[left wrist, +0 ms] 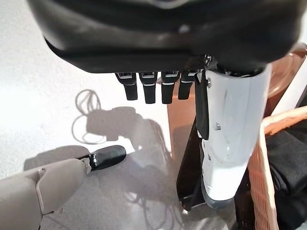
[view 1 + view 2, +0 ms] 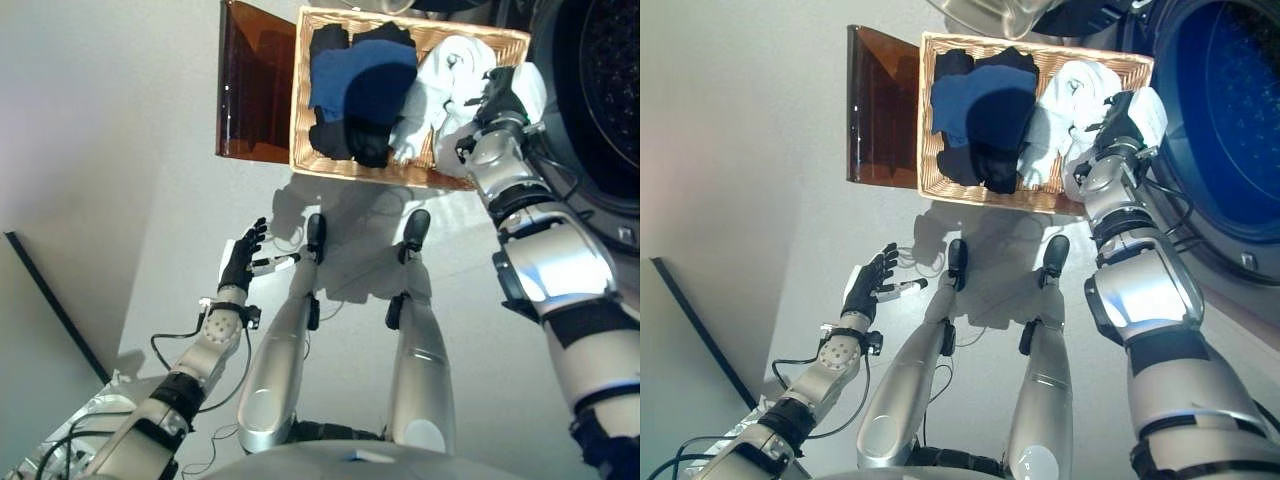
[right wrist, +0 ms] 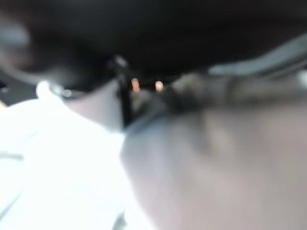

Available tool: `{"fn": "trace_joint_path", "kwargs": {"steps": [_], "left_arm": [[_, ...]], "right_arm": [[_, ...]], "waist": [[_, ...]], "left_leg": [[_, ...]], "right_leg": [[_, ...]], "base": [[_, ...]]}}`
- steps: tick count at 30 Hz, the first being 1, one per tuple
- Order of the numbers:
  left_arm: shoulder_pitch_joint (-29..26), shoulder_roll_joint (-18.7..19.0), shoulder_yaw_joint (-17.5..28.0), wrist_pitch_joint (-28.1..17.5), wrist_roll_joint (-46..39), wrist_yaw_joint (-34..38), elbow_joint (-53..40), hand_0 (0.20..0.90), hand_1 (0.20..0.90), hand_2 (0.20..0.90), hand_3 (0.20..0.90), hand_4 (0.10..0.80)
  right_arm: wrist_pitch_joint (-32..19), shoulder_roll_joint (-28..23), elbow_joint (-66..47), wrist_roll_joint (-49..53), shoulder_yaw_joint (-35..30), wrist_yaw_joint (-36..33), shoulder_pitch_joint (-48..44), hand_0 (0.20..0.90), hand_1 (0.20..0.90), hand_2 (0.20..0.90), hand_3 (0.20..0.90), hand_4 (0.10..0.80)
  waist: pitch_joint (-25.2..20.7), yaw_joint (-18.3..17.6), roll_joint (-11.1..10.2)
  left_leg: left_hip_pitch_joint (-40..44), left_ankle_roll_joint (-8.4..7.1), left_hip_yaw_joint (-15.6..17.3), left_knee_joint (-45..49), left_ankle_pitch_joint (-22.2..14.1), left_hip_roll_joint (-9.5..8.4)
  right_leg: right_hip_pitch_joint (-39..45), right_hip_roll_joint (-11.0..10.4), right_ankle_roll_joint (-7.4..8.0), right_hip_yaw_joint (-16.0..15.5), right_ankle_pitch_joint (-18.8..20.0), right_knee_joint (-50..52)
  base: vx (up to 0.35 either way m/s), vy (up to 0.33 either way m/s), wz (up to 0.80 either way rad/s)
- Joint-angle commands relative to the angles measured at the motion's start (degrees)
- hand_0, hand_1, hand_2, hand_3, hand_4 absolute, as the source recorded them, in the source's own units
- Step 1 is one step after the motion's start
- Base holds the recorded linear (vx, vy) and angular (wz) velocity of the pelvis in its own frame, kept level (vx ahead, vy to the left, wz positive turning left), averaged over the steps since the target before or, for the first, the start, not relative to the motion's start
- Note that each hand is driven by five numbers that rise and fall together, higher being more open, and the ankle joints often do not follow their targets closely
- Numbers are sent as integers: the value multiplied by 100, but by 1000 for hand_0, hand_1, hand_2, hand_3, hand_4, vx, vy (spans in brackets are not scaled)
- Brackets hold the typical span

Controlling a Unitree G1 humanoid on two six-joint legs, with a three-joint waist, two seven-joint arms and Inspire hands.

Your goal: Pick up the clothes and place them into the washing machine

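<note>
A wicker basket [image 2: 299, 110] stands on the floor ahead, holding a blue garment [image 2: 360, 78], a black garment [image 2: 352, 142] and a white garment [image 2: 441, 72]. My right hand [image 2: 498, 96] is down at the basket's right end, pressed against the white garment [image 3: 57, 163], which fills the right wrist view; its fingers are closing. The washing machine's open drum [image 2: 1225, 120] is just right of the basket. My left hand [image 2: 243, 258] hangs open over the floor at the lower left, far from the clothes and holding nothing.
A brown translucent box [image 2: 256, 85] stands against the basket's left side, also seen as the brown box [image 1: 186, 143] in the left wrist view. A dark strip [image 2: 50, 300] crosses the floor at the far left.
</note>
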Motion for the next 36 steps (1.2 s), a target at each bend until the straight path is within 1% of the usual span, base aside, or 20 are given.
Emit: {"fn": "trace_joint_path", "kwargs": {"steps": [1,6,11,18,22,27,31,32,33,36], "left_arm": [[262,255,-236,-236,2,93,-448,900,900,900,900,800],[290,285,-223,-243,3,121,-492,900,900,900,900,800],[385,291,-230,-298,29,80,-500,900,900,900,900,800],[387,267,-183,-270,40,104,-408,900,900,900,900,800],[355,232,-141,-254,42,145,-230,900,900,900,900,800],[368,201,-96,-201,83,165,-84,900,900,900,900,800],[478,176,-43,-169,106,185,66,900,900,900,900,800],[543,153,-40,-163,85,181,104,900,900,900,900,800],[537,154,-38,-163,85,181,103,900,900,900,900,800],[612,75,-24,-158,105,194,305,900,900,900,900,800]], "right_arm": [[-215,201,-120,-241,363,16,-598,200,200,200,200,300],[-223,191,-78,-229,305,-47,-591,200,200,200,200,300],[-250,-113,48,-222,168,-28,-406,200,200,200,200,300],[-303,-109,-128,-113,52,-172,-291,200,200,200,200,300],[-418,-105,-406,135,-130,-339,-166,200,200,200,200,300],[-700,-14,-970,854,-509,-490,203,200,200,200,200,300],[-1052,46,-1809,1695,-918,-628,750,200,200,200,200,300],[-1237,54,-2228,1994,-1077,-653,1114,200,200,200,200,300],[-1234,53,-2237,1992,-1080,-656,1113,200,200,200,200,300],[-1412,68,-2718,2219,-1293,-690,1601,200,200,200,200,300]], "waist": [[-19,200,429],[-19,220,458],[-19,277,568],[-19,199,521],[-19,120,453],[-19,-41,361],[-19,-203,257],[-19,-286,227],[-19,-280,225],[-19,-374,199]], "left_leg": [[-19,-152,11,-180,-3,-460],[-51,-155,1,-181,18,-451],[21,-143,1,-180,4,-483],[98,-134,52,-174,-17,-458],[183,-135,113,-171,-33,-446],[315,-130,191,-138,-88,-419],[448,-124,280,-117,-147,-393],[521,-120,316,-109,-190,-387],[497,-120,322,-102,-174,-385],[603,-111,384,-94,-210,-373]], "right_leg": [[-153,-82,294,389,-835,815],[-191,-72,287,402,-817,817],[-120,-94,299,394,-866,850],[-64,-64,291,441,-856,816],[32,-50,285,474,-819,764],[168,-13,264,529,-833,725],[294,8,253,594,-826,678],[360,10,254,613,-855,672],[343,13,254,619,-825,659],[423,22,252,661,-830,650]], "base": [[0,0,0],[0,0,0],[-3,-1,2],[0,0,-5],[3,3,-10],[14,-7,-11],[21,-6,-17],[16,-9,-16],[14,2,-18],[16,0,-14]]}}
